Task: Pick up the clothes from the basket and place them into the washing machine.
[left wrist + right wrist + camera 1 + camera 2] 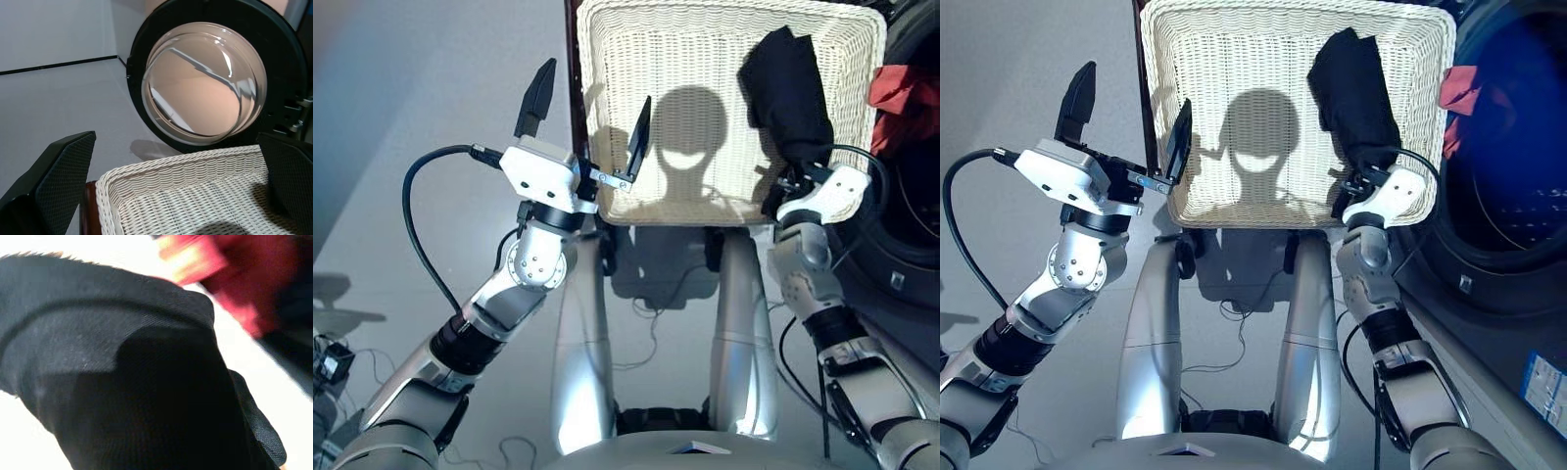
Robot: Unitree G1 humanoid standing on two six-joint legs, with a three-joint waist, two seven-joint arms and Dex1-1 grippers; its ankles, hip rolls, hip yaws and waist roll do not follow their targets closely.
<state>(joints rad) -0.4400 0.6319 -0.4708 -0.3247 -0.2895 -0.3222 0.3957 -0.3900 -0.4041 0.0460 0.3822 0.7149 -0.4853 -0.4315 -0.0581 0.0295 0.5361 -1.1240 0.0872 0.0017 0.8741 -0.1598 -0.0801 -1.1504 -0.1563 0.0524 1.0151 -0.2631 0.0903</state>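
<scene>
We are standing on a pale grey floor (pixel 431 88), with the washing machine (pixel 1508 225) opening at our right and its glass door (pixel 205 83) swung out beyond the basket (pixel 705 39). The basket is sitting just ahead of both arms, probably so that each claw can reach it. We are holding the left claw (pixel 592 108) wide and empty at the basket's near left corner, likely keeping it clear. The black garment (pixel 790 88) is lying along the basket's right side, and the right claw (pixel 793 181) is sitting at its near end, its fingers hidden by the cloth it is gripping. The coral-red garment (pixel 901 93) is already resting in the drum mouth; we are seeing no navy one.
</scene>
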